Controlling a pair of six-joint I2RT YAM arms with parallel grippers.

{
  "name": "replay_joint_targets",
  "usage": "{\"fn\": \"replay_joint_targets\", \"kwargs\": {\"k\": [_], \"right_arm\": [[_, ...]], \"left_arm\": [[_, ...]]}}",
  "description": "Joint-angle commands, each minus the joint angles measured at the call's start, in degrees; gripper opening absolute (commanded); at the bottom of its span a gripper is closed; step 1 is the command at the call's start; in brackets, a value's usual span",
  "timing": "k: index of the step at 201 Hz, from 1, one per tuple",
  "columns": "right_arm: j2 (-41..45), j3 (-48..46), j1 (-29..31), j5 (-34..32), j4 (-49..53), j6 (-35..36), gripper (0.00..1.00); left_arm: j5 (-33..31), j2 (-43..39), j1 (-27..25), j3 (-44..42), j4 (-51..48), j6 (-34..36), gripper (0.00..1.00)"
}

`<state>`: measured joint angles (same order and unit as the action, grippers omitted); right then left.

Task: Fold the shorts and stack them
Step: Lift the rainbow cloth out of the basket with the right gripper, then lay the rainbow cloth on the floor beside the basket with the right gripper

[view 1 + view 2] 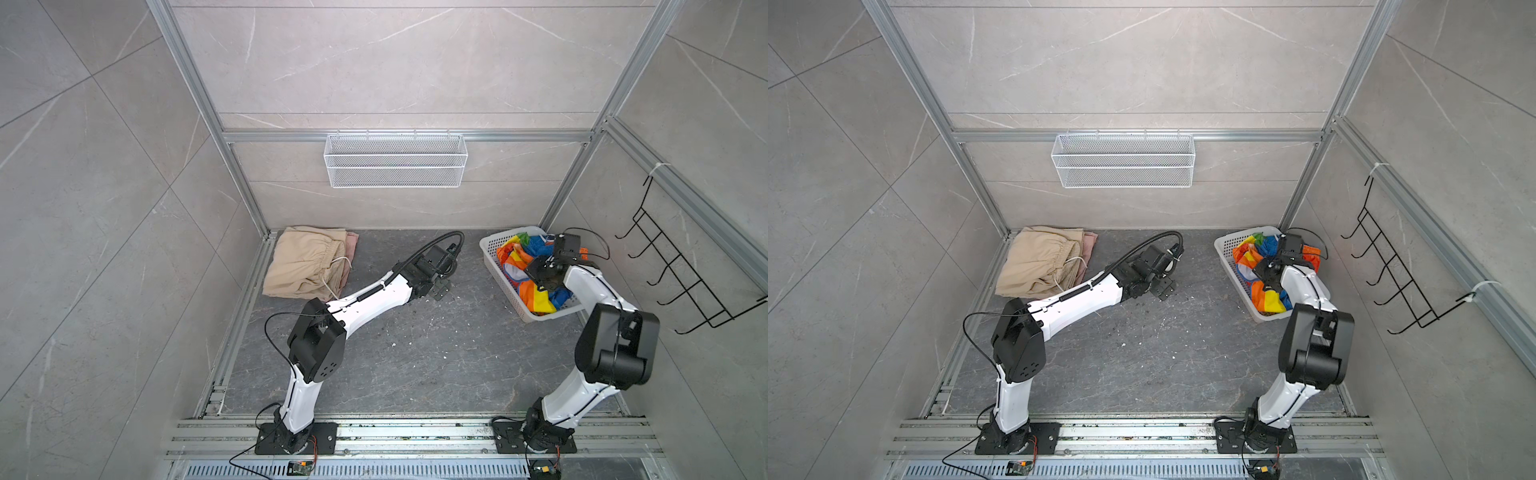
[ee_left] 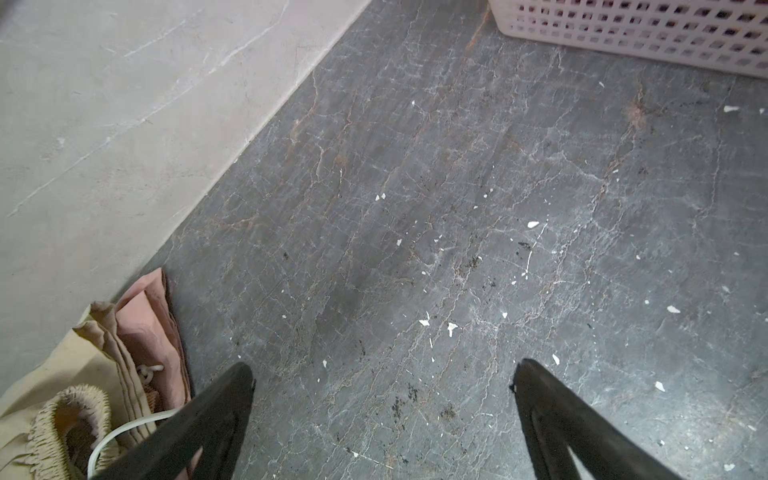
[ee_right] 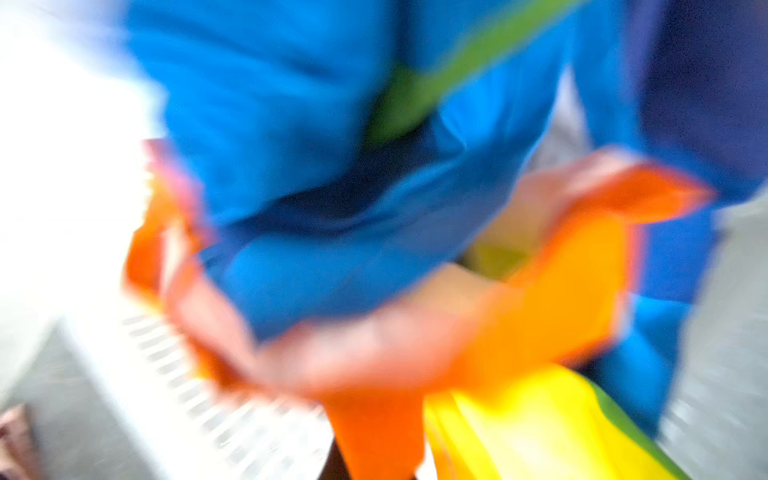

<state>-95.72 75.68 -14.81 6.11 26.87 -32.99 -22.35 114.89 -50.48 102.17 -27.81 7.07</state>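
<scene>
The rainbow-striped shorts [image 1: 525,286] [image 1: 1268,297] lie crumpled in a white perforated basket [image 1: 490,243] [image 1: 1225,245] at the back right. My right gripper [image 1: 542,282] [image 1: 1271,277] reaches down into them and is shut on their fabric. The right wrist view is blurred and filled with the blue, orange and yellow cloth [image 3: 316,174], which hides the jaws. The beige shorts [image 1: 299,266] [image 1: 1038,262] [image 2: 50,390] lie folded at the back left on top of the salmon-pink shorts [image 1: 353,243] [image 1: 1090,243] [image 2: 145,324]. My left gripper [image 1: 438,289] [image 1: 1163,287] [image 2: 382,376] hangs open over bare floor between the two piles.
The dark stone floor [image 1: 415,353] is speckled with white chips. A white wire shelf [image 1: 395,160] hangs on the back wall. A black hook rack [image 1: 681,270] is on the right wall. Aluminium frame posts stand at the back corners and rails run along the front [image 1: 415,432].
</scene>
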Motion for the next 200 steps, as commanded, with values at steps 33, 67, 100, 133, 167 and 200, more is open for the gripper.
{"fn": "replay_joint_targets", "kwargs": {"k": [33,67,100,133,167,200], "right_arm": [[15.0,27.5,8.7,5.7,11.5,6.5,0.00],[13.0,34.6,25.4,15.0,14.1,6.5,0.00],[12.0,14.4,36.3,12.5,4.3,2.4,0.14],[6.4,4.8,40.2,14.2,0.9,0.2,0.53],[8.0,0.4,41.6,12.0,2.5,1.7,0.88],[14.0,-4.4,39.8,3.5,7.0,3.1,0.99]], "left_arm": [[6.9,-10.7,7.6,1.4,-2.1,-10.9,1.00],[14.8,-22.8,17.7,-15.4,9.4,-23.3,1.00],[25.3,-28.9,28.8,-28.4,17.3,-37.0,1.00],[29.2,-28.0,30.4,-30.3,17.1,-40.0,1.00],[34.2,-25.8,30.3,-33.3,21.8,-45.0,1.00],[36.3,-22.3,27.7,-33.8,22.8,-46.5,1.00]]}}
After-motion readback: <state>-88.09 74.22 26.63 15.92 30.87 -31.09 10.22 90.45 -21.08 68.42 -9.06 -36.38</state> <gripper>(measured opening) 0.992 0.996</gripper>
